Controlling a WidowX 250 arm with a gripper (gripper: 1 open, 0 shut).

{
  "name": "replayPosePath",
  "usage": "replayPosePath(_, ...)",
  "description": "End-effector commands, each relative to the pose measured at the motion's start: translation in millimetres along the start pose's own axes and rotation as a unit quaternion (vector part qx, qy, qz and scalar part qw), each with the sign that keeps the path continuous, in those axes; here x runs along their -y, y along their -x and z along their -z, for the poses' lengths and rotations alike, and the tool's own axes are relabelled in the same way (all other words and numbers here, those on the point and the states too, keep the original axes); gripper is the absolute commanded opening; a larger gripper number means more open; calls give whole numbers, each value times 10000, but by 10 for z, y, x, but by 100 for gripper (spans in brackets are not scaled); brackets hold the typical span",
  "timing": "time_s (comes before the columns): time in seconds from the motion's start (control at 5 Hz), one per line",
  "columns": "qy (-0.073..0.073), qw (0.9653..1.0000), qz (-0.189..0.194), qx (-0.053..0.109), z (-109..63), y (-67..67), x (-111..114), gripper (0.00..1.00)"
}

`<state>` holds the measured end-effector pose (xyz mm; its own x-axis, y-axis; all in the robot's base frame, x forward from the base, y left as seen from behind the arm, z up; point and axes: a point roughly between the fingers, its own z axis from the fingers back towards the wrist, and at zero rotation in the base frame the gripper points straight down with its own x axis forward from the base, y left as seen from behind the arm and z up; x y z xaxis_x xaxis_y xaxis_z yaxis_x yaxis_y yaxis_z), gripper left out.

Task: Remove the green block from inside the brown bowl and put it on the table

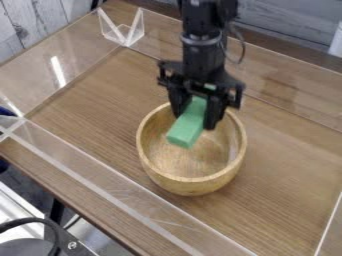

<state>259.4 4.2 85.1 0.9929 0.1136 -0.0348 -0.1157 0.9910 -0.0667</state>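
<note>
The green block [187,127] hangs tilted above the hollow of the brown bowl [154,165], its upper end pinched in the pincer [201,104], whose jaws are drawn in tight against its two narrow sides while its lower end slopes down and toward the camera, clear of the bowl's floor as far as this view shows. The block looks like a small, stiff, solid piece with flat faces and square edges; judged from its size it should be light, and it shows no sag where it hangs from one end. Its plain bright surface looks smooth, so it may slip a little between hard fingers, and a hold near one end, as here, lets the free end swing or pivot downward. A hold across the short width close to the middle would probably keep it steadier; the flat opposing sides give good seats for the fingers. It does not look fragile, so a firm squeeze should do no harm. The bowl is wooden with a thick rim and stands on the table [80,105]; it seems heavy enough not to be dragged along. Bare tabletop lies around the bowl within the clear acrylic walls [60,70], offering room to set the block down flat.
</note>
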Motion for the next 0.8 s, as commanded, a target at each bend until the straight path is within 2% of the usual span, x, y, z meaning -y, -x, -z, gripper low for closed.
replayPosePath(0.0, 276, 9975, -108, 634, -424, -263, -67, 0)
replayPosePath(0.2, 406, 9952, -190, 870, -657, -467, -283, 0)
replayPosePath(0.4, 450, 9942, -189, 960, -664, -599, -534, 0)
replayPosePath(0.6, 570, 9945, 135, 870, -486, -332, -427, 0)
